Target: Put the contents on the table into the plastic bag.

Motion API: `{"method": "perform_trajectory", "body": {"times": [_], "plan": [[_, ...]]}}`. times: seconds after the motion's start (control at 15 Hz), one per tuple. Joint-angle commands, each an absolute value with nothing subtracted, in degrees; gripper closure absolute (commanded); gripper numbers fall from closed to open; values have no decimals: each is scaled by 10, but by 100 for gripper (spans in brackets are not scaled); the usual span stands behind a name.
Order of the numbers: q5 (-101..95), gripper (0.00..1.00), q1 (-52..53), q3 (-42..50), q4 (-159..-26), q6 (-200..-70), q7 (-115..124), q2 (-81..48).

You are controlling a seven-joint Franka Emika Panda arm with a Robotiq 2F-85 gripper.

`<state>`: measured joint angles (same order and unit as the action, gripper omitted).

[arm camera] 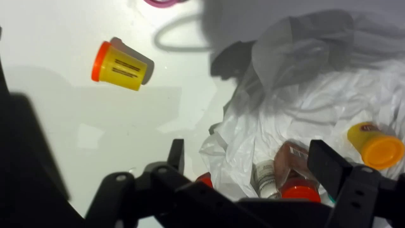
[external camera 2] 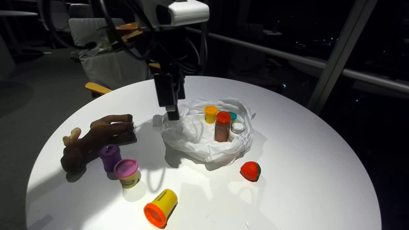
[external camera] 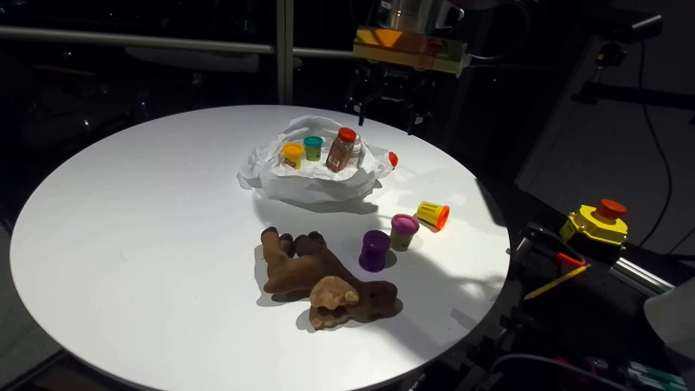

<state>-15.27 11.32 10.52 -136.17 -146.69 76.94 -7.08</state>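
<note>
Could snag the loose rim of the bag (external camera: 320,190) on a low pass of the gripper (external camera: 386,125) — thin, crumpled film, likely to slide or fold inward at a touch. Could then topple the brown bottle (external camera: 340,154) or the teal tub (external camera: 313,149), both standing inside. Might roll the yellow tub (external camera 2: 161,207), on its side at the bottom of an exterior view, through an approach off its middle. Might shove the purple tub (external camera: 374,251) into the pink tub (external camera: 404,233) just beside it by lowering spread fingers (arm camera: 329,166) around either. Expect trouble with the toy (external camera: 304,274) too: long, soft-looking, likely to droop and flatten the rim if lifted by one end.

Holding nothing now, with a wide gap between the fingers. Raised at upper right of an exterior view, above the table (external camera: 136,217); in the wrist view, spread across one edge of the bag, with the brown bottle partly behind a finger toward lower right and the strawberry (external camera 2: 250,171) mostly hidden behind the other at lower centre. To find the yellow tub, look upper left of the wrist view, well apart from the fingers. For toy, purple tub and pink tub, look lower centre of an exterior view — well below the gripper there, all outside the bag
</note>
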Motion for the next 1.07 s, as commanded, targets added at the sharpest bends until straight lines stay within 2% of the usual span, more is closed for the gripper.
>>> {"method": "perform_trajectory", "body": {"times": [0.0, 0.6, 1.0], "plan": [[-166, 0, 90, 53, -1426, -1488, 719, -35], [-142, 0, 87, 17, -1455, -1507, 650, -114], [-27, 0, 58, 2, -1487, -1565, 524, -135]]}}
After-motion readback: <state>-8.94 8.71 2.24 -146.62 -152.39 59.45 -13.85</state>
